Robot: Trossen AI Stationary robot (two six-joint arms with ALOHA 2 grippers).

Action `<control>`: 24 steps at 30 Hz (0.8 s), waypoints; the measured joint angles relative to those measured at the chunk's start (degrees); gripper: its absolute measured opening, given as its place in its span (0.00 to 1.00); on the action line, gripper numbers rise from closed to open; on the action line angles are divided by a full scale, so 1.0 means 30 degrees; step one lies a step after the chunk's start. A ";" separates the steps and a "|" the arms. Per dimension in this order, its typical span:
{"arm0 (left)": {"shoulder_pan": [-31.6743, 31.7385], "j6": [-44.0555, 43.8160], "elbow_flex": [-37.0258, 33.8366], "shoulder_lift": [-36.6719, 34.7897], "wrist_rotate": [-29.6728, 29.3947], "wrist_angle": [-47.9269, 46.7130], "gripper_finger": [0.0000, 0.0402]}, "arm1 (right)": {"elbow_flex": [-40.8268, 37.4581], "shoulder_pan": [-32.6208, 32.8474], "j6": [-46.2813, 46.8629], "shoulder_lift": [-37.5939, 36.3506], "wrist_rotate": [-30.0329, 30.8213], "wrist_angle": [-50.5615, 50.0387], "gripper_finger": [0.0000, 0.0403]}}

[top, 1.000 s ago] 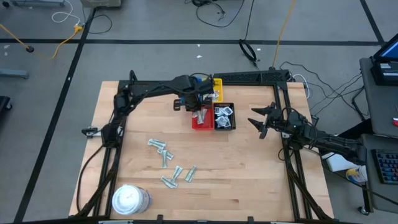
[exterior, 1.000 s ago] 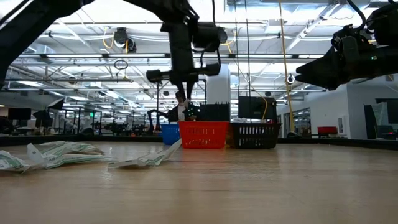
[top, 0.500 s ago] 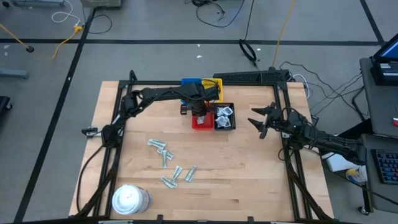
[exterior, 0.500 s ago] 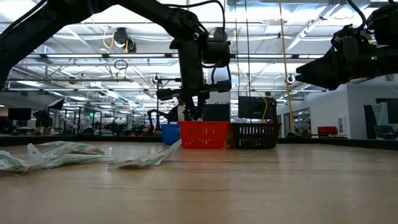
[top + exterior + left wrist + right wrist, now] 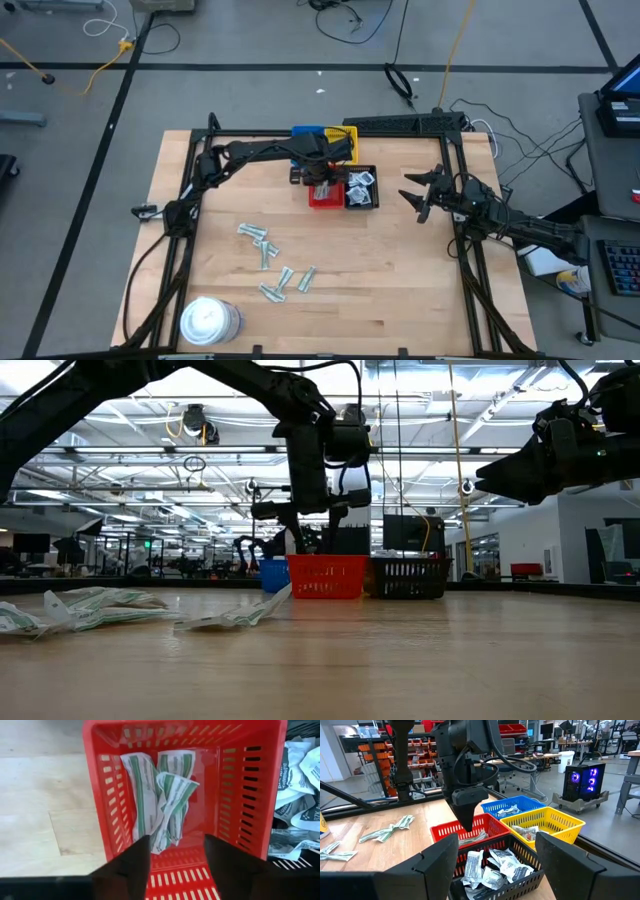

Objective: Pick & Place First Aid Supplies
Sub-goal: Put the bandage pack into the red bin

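green-striped packets (image 5: 162,795) lie heaped inside the red basket (image 5: 250,795), and more strips (image 5: 268,258) are scattered on the wooden table (image 5: 400,270) near the white tub (image 5: 208,320). white packets (image 5: 492,867) fill the black basket (image 5: 520,882) beside the red one. the left gripper (image 5: 175,857) hangs just above the red basket, fingers apart and empty. the right gripper (image 5: 415,196) waits open, off to the side.

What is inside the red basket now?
The red basket holds a few crumpled strip packets with green stripes, lying loose below the left pincer, whose fingers are apart. The packets cover part of the basket's floor.
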 joint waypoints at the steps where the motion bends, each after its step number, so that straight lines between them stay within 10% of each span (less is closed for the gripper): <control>1: 0.0018 -0.0045 0.0000 0.0000 0.0091 0.0006 0.49 | -0.0003 0.0000 0.0000 -0.0002 0.0000 0.0000 0.65; 24: -0.0107 0.0904 -0.0029 -0.2561 0.1109 -0.0211 0.62 | -0.0007 0.0000 0.0000 -0.0002 0.0000 0.0000 0.65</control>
